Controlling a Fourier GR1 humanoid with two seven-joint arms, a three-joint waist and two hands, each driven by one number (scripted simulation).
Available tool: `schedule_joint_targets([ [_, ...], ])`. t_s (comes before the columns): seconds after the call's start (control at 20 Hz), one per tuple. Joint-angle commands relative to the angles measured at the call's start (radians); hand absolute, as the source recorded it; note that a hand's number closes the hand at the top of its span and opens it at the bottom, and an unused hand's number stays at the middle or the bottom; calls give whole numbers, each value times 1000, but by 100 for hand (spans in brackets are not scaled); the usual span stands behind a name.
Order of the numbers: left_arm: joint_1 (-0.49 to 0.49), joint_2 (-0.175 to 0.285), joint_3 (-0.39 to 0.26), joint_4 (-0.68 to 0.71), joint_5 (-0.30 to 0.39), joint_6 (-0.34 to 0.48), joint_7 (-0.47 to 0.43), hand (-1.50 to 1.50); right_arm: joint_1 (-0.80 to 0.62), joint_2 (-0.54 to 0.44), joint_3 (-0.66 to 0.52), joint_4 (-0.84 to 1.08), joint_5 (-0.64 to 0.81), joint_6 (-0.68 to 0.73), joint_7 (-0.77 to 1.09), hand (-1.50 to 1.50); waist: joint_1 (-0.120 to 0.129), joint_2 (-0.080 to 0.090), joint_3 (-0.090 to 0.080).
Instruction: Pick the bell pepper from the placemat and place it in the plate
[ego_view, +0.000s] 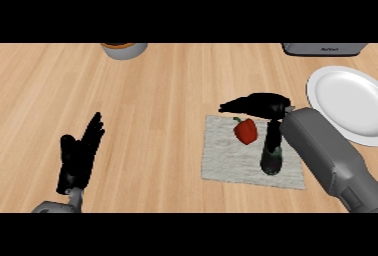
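Note:
A red bell pepper (246, 131) with a green stem lies on the upper part of a grey placemat (225, 160). My right hand (260, 104) hovers just behind and above the pepper, its fingers (230, 106) stretched to the left and open, with nothing in them. A white plate (319, 87) sits to the right of the placemat, partly behind my right forearm (328, 155). My left hand (80, 152) rests open at the lower left, fingers up, far from the pepper.
A dark elongated thing (272, 159) lies on the placemat just right of the pepper, close to my forearm. A grey round container (123, 50) stands at the back left. A grey appliance (325, 48) stands at the back right.

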Motion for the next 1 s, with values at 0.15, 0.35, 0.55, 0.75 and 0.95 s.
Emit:
schedule_joint_targets([
  [0.15, -52, -56, 19, 82, -46, -14, -19, 0, 2, 60, -33, 103, 87, -49, -43, -150, -1, 3, 0],
  [0.35, -9, -53, 57, 43, -38, -42, -12, 0, 27, 75, -71, 75, 120, -54, -19, -150, 0, 2, 0],
  [0.55, -48, -49, 94, 89, -28, -85, -40, 0, -5, 67, -79, 184, 175, -106, -89, -150, 3, 4, 0],
  [0.75, -26, -52, 70, 2, -61, -60, 43, 0, -23, 97, -88, 212, 203, -197, -145, 150, 8, 4, 1],
  [0.95, -4, -42, 82, -26, -56, -91, 33, 0, -58, 132, -131, 304, 212, -268, -161, 150, 15, 6, 1],
])
